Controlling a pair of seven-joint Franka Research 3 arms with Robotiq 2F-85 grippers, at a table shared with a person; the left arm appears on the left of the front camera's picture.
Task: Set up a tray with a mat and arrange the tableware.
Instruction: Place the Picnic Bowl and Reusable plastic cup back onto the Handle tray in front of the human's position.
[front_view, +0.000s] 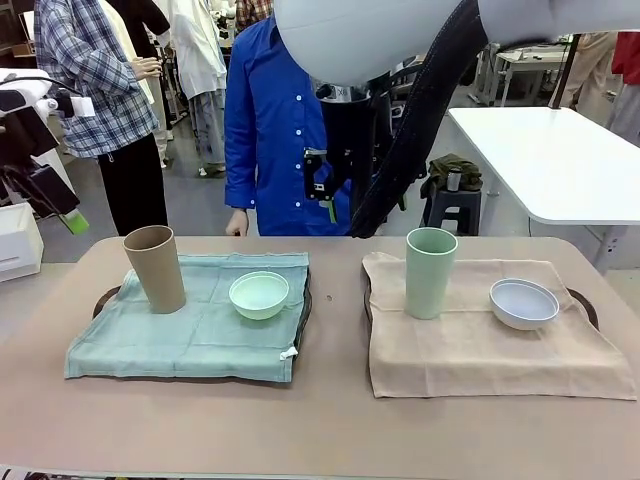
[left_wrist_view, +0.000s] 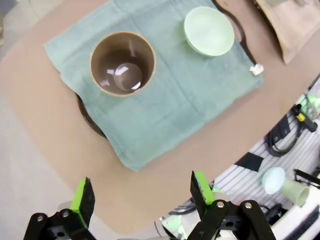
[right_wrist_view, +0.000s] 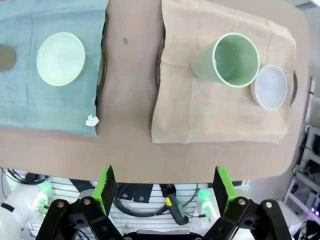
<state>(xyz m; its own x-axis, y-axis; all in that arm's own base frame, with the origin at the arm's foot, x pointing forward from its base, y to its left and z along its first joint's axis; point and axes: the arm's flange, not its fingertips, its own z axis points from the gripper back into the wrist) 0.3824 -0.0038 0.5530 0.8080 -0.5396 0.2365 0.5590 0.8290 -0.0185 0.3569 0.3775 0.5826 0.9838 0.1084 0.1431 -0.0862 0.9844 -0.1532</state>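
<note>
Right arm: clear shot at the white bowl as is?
Probably yes. The right gripper is open and empty above the table edge, and the white bowl sits uncovered on the tan mat, though close beside the green cup.

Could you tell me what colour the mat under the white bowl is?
Tan mat; the right wrist view shows it best.

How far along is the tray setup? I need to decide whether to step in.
It looks done: the tan cup and mint bowl sit on the green mat, the green cup and white bowl on the beige mat, each over a tray. Both grippers hang open, holding nothing. Nothing visibly remains.
</note>
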